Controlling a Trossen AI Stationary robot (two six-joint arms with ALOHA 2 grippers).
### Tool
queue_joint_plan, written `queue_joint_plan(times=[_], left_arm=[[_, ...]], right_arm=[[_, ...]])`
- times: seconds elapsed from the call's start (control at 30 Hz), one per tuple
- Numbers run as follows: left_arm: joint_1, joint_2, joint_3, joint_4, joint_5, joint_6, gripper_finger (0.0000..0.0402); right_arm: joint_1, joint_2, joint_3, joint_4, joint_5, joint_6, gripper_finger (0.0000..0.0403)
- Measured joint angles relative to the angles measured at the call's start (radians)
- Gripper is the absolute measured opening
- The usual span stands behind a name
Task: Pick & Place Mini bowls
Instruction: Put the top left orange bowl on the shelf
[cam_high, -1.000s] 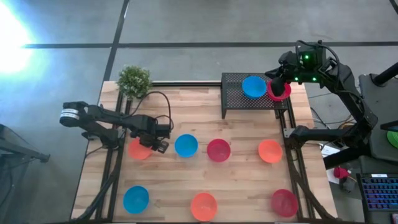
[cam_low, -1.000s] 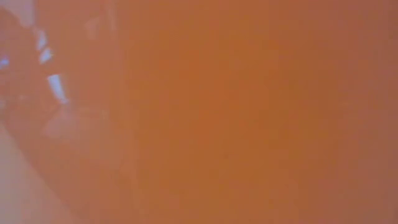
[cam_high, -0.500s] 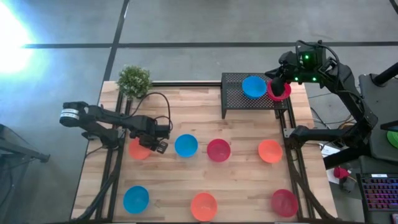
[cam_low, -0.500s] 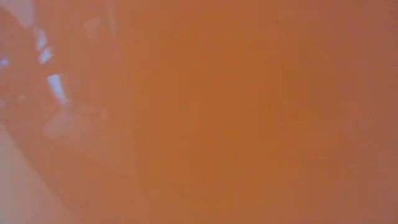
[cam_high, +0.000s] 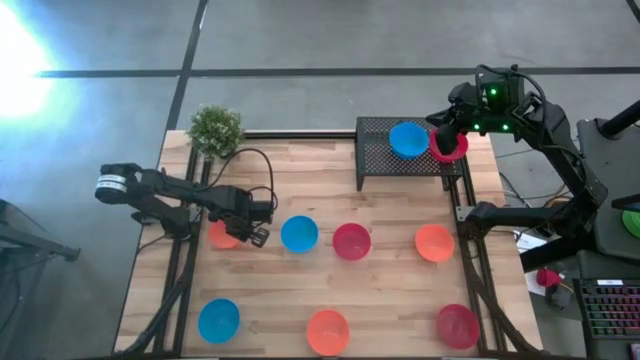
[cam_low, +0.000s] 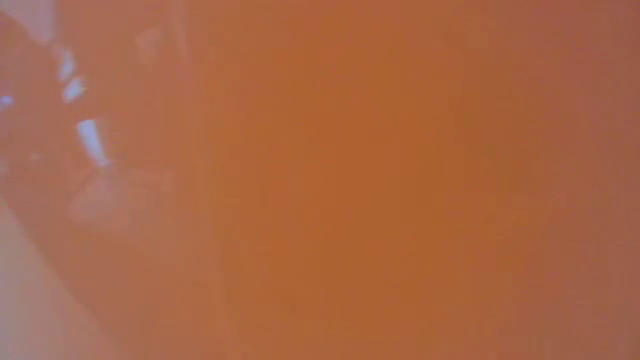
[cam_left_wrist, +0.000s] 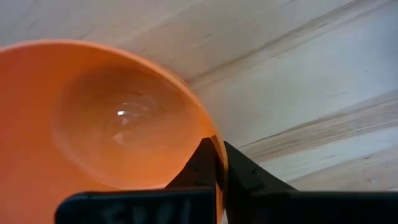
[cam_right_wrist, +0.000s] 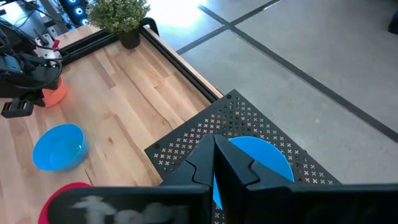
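Observation:
My left gripper (cam_high: 256, 237) points down at the table's left, shut on an orange mini bowl (cam_high: 221, 236). Several more mini bowls sit on the wood: blue (cam_high: 299, 233), red (cam_high: 352, 240), orange (cam_high: 434, 242), blue (cam_high: 218, 320), orange (cam_high: 327, 331), red (cam_high: 457, 326). On the black mesh rack (cam_high: 380, 160) lie a blue bowl (cam_high: 407, 138) and a red bowl (cam_high: 452, 150). My right gripper (cam_right_wrist: 216, 140) hangs shut above the rack's right end, over the red bowl, with nothing between its fingers. My left gripper (cam_left_wrist: 217, 146) pinches the orange bowl's rim (cam_left_wrist: 210, 127) on the side toward the table's right, one finger inside the bowl and one outside. The fingers come from above, pointing down. Whether the bowl's bottom is on the wood, I cannot tell.
A small green potted plant (cam_high: 216, 130) stands at the far left corner. Black rails run along the table's left and right edges. The low view is filled by an orange blur (cam_low: 400, 180) close to the camera. Bare wood lies between the rows of bowls.
My left gripper has stayed over the orange bowl's right side and has shut on its rim. My right arm has kept still.

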Motion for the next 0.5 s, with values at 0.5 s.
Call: queue_joint_plan(times=[0.5], left_arm=[[-0.001, 0.000, 0.000, 0.008, 0.001, 0.005, 0.0001]], right_arm=[[0.000, 0.000, 0.000, 0.000, 0.000, 0.000, 0.0008]])
